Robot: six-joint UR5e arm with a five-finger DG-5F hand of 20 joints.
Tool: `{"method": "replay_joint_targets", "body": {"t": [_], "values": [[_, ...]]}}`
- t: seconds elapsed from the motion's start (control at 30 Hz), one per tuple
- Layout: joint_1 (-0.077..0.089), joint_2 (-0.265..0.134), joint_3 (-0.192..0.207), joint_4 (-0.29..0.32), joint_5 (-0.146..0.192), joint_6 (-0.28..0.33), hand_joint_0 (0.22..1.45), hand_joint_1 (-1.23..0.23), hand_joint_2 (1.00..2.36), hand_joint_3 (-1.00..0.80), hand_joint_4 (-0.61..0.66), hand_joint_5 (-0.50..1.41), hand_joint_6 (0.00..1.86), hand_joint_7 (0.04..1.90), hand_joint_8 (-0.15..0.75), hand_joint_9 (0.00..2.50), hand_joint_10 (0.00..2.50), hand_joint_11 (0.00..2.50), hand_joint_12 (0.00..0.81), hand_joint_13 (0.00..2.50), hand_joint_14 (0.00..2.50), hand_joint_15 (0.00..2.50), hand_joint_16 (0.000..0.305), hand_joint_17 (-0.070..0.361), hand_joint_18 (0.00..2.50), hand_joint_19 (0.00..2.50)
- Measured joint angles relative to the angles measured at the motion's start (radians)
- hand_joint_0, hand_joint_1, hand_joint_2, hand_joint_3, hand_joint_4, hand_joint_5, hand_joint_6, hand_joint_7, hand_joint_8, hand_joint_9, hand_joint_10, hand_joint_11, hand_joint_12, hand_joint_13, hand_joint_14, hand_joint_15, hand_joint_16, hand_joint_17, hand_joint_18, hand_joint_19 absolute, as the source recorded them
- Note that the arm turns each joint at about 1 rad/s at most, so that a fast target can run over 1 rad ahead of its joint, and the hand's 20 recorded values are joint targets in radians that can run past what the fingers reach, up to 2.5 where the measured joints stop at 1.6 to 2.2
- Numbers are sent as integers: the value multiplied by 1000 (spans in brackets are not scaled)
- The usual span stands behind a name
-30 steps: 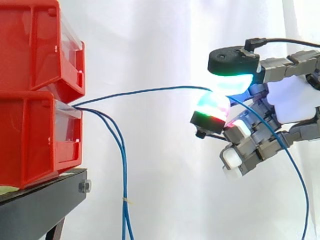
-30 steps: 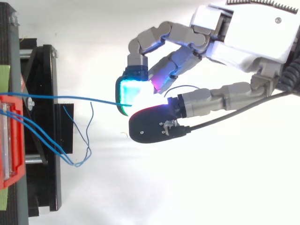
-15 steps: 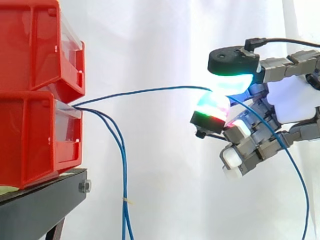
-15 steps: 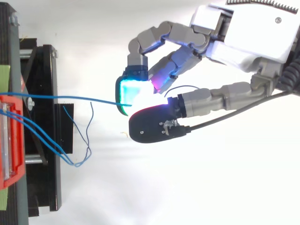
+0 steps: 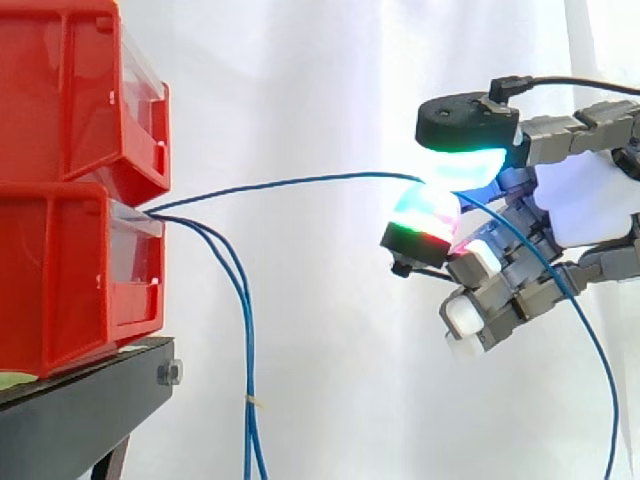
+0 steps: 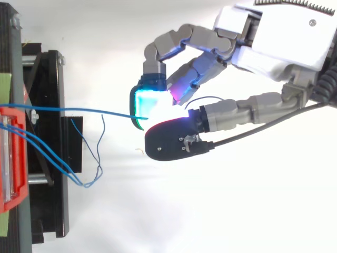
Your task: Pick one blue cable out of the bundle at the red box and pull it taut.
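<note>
Two stacked red boxes (image 5: 70, 190) stand on a black stand at the left; in the top view the red box (image 6: 10, 158) lies at the left edge. Several blue cables leave the lower box. One blue cable (image 5: 290, 183) runs almost straight across to my hand (image 5: 585, 195), which is shut on it between the glowing thumb pad and a finger pad (image 5: 425, 215). Seen from above, this cable (image 6: 79, 110) reaches the hand (image 6: 274, 47) at its cyan pad. Past the pinch the cable's free end drops down at the right. The other cables (image 5: 245, 330) hang loose below the box.
The black stand (image 5: 90, 400) carries the boxes, with its frame (image 6: 50, 142) seen from above. A white curtain fills the background. Loose cable loops (image 6: 89, 179) lie just right of the stand.
</note>
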Motion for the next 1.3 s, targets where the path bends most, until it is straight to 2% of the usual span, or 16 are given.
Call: {"method": "replay_joint_targets", "body": {"t": [1.3], "values": [[0,0,0,0,0,0,619,-831,1008,-1,95,-103,882,1283,375,947,13,889,408,758,18,498,60,135,667,395]]}}
